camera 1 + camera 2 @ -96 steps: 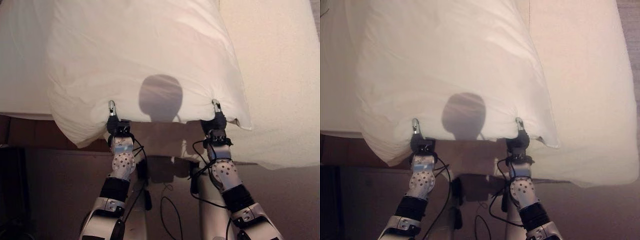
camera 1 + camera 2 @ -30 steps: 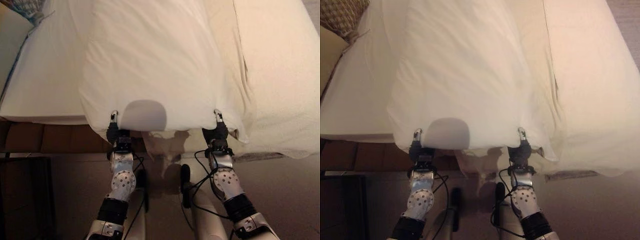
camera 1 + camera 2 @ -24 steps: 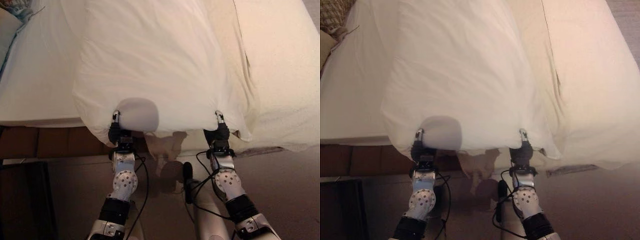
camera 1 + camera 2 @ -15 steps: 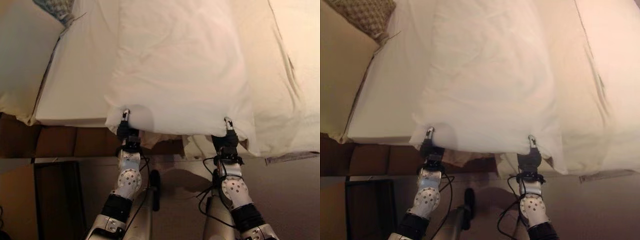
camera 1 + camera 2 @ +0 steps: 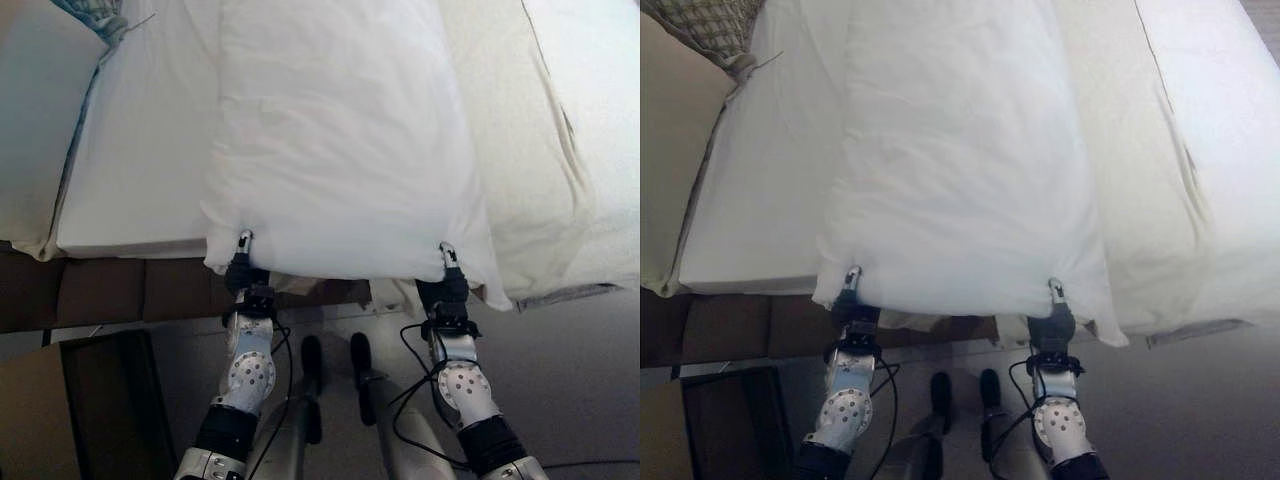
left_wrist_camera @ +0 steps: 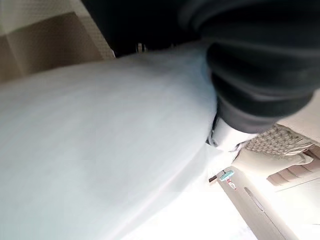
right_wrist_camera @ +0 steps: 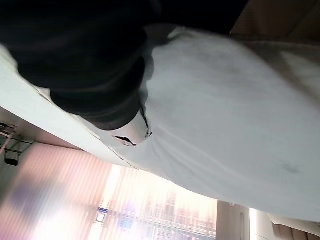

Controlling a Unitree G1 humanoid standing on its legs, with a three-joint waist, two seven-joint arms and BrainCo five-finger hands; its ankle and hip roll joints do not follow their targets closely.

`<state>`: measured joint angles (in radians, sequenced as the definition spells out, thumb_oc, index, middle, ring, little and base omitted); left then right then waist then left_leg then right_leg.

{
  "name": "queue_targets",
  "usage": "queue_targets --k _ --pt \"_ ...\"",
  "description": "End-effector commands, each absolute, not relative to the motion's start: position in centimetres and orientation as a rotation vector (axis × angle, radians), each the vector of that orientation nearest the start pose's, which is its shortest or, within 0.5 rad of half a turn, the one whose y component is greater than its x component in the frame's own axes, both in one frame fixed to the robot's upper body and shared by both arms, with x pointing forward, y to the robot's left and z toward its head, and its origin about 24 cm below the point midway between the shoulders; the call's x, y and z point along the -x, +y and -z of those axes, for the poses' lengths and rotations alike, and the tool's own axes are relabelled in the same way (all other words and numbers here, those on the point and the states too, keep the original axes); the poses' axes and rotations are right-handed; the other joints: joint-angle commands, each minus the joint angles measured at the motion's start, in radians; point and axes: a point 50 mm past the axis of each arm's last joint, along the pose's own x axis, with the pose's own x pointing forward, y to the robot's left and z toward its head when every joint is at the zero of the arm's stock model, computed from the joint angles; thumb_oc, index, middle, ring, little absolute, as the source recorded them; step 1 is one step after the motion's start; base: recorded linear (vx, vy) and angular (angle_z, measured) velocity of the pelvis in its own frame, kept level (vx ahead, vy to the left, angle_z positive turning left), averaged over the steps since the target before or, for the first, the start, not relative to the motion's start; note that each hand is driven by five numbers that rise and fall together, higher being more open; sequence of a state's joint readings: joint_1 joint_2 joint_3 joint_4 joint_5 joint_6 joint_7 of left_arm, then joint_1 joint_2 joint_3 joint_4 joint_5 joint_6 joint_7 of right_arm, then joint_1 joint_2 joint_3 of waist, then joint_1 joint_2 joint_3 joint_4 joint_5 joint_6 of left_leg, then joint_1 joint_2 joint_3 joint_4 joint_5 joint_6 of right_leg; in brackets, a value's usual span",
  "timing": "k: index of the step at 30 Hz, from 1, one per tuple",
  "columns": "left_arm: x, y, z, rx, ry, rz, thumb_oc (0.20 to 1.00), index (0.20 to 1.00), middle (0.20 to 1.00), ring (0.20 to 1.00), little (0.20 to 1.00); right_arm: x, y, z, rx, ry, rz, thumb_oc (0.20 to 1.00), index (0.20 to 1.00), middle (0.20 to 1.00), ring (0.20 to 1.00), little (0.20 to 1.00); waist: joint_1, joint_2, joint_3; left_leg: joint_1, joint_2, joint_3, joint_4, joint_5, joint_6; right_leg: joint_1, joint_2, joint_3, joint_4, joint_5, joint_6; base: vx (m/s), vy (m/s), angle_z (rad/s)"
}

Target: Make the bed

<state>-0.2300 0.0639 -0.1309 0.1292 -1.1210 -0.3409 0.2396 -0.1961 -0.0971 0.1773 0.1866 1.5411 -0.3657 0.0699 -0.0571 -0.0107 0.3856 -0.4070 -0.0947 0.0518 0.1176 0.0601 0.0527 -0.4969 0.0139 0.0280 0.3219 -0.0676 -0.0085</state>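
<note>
Two hands reach up at the near edge of the bed (image 5: 130,215), each pinching the near hem of a white pillow (image 5: 340,140): the left hand (image 5: 243,262) has the cloth by its left near corner, the right hand (image 5: 447,272) by its right near corner. Each hand's fingers go under the fabric, with one fingertip showing above the hem. That pillow runs lengthwise up the middle of the bed, overhanging the near edge. A cream blanket (image 5: 590,130) lies along the bed's right side, and a woven cushion (image 5: 705,25) sits at the far left corner
</note>
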Motion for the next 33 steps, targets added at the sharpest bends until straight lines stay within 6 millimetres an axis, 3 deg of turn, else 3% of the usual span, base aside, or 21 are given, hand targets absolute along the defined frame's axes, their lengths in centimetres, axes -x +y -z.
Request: queue_targets --k 1,3,5,7,9,10,11,12,14,16,17,20,24,26,28,29,30,31,33 --pt "-28.9 17.8 -10.4 1.079 -0.382 -0.231 0.2 0.2 0.2 0.2 0.2 -27.3 -20.1 -6.5 -1.305 -0.386 0.123 0.2 0.2 0.2 0.2 0.2 -0.026 0.035 -0.047 -0.127 -0.005 0.058 0.292 0.012 -0.15 0.075 -0.008 -0.033 -0.207 0.128 0.06 -0.06 -0.088 0.96" --pt "-29.0 17.9 -10.5 1.084 -0.389 -0.238 0.2 0.2 0.2 0.2 0.2 -27.4 -19.9 -6.3 -1.309 -0.374 0.127 0.2 0.2 0.2 0.2 0.2 -0.029 0.032 -0.048 -0.137 0.002 0.051 0.3 0.001 -0.139 0.069 -0.006 -0.036 -0.195 0.122 0.053 -0.03 -0.065 0.83" --pt "-29.0 18.3 -10.6 1.093 -0.398 -0.26 0.2 0.2 0.2 0.2 0.2 -27.5 -19.9 -6.1 -1.315 -0.37 0.141 0.2 0.2 0.2 0.2 0.2 -0.039 0.017 -0.053 -0.13 0.077 0.051 0.266 -0.027 -0.105 0.057 -0.016 -0.032 -0.171 0.107 0.053 -0.04 -0.069 -0.07" --pt "-28.9 18.7 -11.1 1.077 -0.425 -0.267 0.2 0.2 0.2 0.2 0.2 -27.9 -19.8 -6.0 -1.308 -0.361 0.14 0.2 0.2 0.2 0.2 0.2 -0.031 0.004 -0.06 -0.098 0.151 -0.023 0.129 -0.002 -0.098 0.036 -0.034 -0.024 -0.154 0.092 0.06 0.01 0.035 0.07" --pt "-29.0 19.2 -11.3 1.074 -0.441 -0.289 0.2 0.2 0.2 0.2 0.2 -28.0 -19.6 -5.3 -1.321 -0.337 0.165 0.2 0.2 0.2 0.2 0.2 -0.027 0.01 -0.06 -0.073 0.241 -0.067 -0.026 0.104 -0.13 -0.005 -0.037 -0.02 -0.121 0.079 0.066 0.0 0.104 0.1" --pt "-29.0 19.2 -11.3 1.074 -0.441 -0.289 0.2 0.2 0.2 0.2 0.2 -28.0 -19.6 -5.3 -1.321 -0.338 0.164 0.2 0.2 0.2 0.2 0.2 -0.027 0.009 -0.061 -0.064 0.242 -0.066 -0.046 0.115 -0.132 -0.007 -0.037 -0.02 -0.117 0.077 0.065 0.01 0.219 0.0" --pt "-29.2 19.2 -11.3 1.071 -0.435 -0.295 0.2 0.2 0.2 0.2 0.2 -28.1 -19.5 -5.0 -1.326 -0.327 0.185 0.2 0.2 0.2 0.2 0.2 -0.03 0.015 -0.06 -0.035 0.304 -0.05 -0.151 0.163 -0.154 -0.015 -0.049 -0.019 -0.108 0.068 0.078 0.04 0.256 -0.04" --pt "-29.4 19.0 -11.3 1.069 -0.428 -0.292 0.2 0.2 0.2 0.2 0.2 -28.2 -19.5 -4.6 -1.327 -0.314 0.198 0.2 0.2 0.2 0.2 0.2 -0.029 0.024 -0.062 -0.008 0.315 -0.02 -0.202 0.173 -0.166 -0.017 -0.055 -0.026 -0.111 0.071 0.09 0.04 0.518 -0.02" --pt "-29.8 18.6 -11.2 1.078 -0.412 -0.276 0.2 0.2 0.2 0.2 0.2 -28.5 -18.9 -4.6 -1.326 -0.293 0.191 0.2 0.2 0.2 0.2 0.2 -0.023 0.036 -0.056 0.001 0.301 -0.042 -0.205 0.148 -0.175 -0.034 -0.055 -0.014 -0.105 0.092 0.111 0.01 0.351 0.01" --pt "-30.1 18.1 -11.2 1.062 -0.396 -0.253 0.2 0.2 0.2 0.2 0.2 -28.5 -18.9 -4.5 -1.337 -0.301 0.195 0.2 0.2 0.2 0.2 0.2 -0.022 0.036 -0.053 -0.003 0.278 -0.001 -0.205 0.142 -0.178 -0.045 -0.086 -0.013 -0.11 0.108 0.128 0.01 0.339 -0.24" --pt "-30.6 17.4 -11.0 1.077 -0.37 -0.241 0.2 0.2 0.2 0.2 0.2 -28.9 -18.7 -4.6 -1.326 -0.287 0.188 0.2 0.2 0.2 0.2 0.2 -0.023 0.029 -0.045 -0.035 0.234 -0.001 -0.116 0.102 -0.16 -0.036 -0.127 0.003 -0.123 0.127 0.147 0.02 0.38 -0.24" --pt "-30.7 17.5 -10.2 1.056 -0.342 -0.243 0.2 0.2 0.2 0.2 0.2 -29.1 -18.8 -4.3 -1.311 -0.276 0.183 0.2 0.2 0.2 0.2 0.2 -0.025 0.018 -0.041 -0.074 0.197 0.006 -0.012 0.042 -0.144 -0.012 -0.172 0.017 -0.156 0.146 0.164 0.04 0.362 0.2" --pt "-30.9 16.9 -8.4 1.012 -0.254 -0.254 0.2 0.2 0.2 0.2 0.2 -29.3 -18.8 -4.0 -1.284 -0.258 0.159 0.2 0.2 0.2 0.2 0.2 -0.034 0.026 -0.041 -0.08 0.117 0.022 0.036 -0.025 -0.092 0.035 -0.262 0.064 -0.265 0.242 0.189 0.09 0.416 -0.09" --pt "-30.8 17.1 -7.9 0.995 -0.239 -0.269 0.2 0.2 0.2 0.2 0.2 -29.5 -18.2 -3.7 -1.278 -0.237 0.139 0.2 0.2 0.2 0.2 0.2 -0.024 0.025 -0.043 -0.076 0.119 0.039 0.038 -0.035 -0.078 0.025 -0.258 0.009 -0.262 0.233 0.181 0.04 0.248 -0.18" --pt "-30.8 17.6 -7.0 0.991 -0.217 -0.337 0.2 0.2 0.2 0.2 0.2 -29.7 -17.8 -3.0 -1.241 -0.192 0.146 0.2 0.2 0.2 0.2 0.2 -0.026 0.014 -0.041 -0.069 0.119 0.067 0.021 -0.031 -0.077 0.009 -0.199 -0.026 -0.225 0.192 0.161 0.01 0.143 -0.32" --pt "-30.8 17.7 -6.3 1.0 -0.195 -0.379 0.2 0.2 0.2 0.2 0.2 -29.4 -17.9 -2.0 -1.19 -0.144 0.166 0.2 0.2 0.2 0.2 0.2 -0.024 0.014 -0.045 -0.054 0.118 0.082 0.007 -0.036 -0.081 0.029 -0.216 -0.039 -0.273 0.198 0.162 0.04 0.085 -0.32" --pt "-30.8 17.9 -5.8 0.98 -0.178 -0.407 0.2 0.2 0.2 0.2 0.2 -29.2 -17.8 -1.5 -1.2 -0.125 0.181 0.2 0.2 0.2 0.2 0.2 -0.027 0.012 -0.044 -0.049 0.116 0.079 -0.003 -0.03 -0.078 0.025 -0.208 -0.008 -0.267 0.203 0.163 0.08 0.081 -0.3" --pt "-30.7 18.3 -5.0 1.013 -0.162 -0.483 0.2 0.2 0.2 0.2 0.2 -29.0 -17.5 -0.4 -1.195 -0.074 0.2 0.2 0.2 0.2 0.2 0.2 -0.011 0.01 -0.043 -0.037 0.121 0.09 -0.012 -0.03 -0.083 0.03 -0.228 -0.049 -0.286 0.222 0.173 0.04 0.017 -0.31" --pt "-31.0 18.7 -4.0 1.032 -0.127 -0.563 0.2 0.2 0.2 0.2 0.2 -28.8 -17.4 1.0 -1.149 0.003 0.226 0.2 0.2 0.2 0.2 0.2 -0.01 0.003 -0.047 -0.03 0.122 0.1 -0.049 -0.01 -0.089 0.036 -0.234 -0.042 -0.326 0.259 0.185 0.03 -0.036 -0.24"
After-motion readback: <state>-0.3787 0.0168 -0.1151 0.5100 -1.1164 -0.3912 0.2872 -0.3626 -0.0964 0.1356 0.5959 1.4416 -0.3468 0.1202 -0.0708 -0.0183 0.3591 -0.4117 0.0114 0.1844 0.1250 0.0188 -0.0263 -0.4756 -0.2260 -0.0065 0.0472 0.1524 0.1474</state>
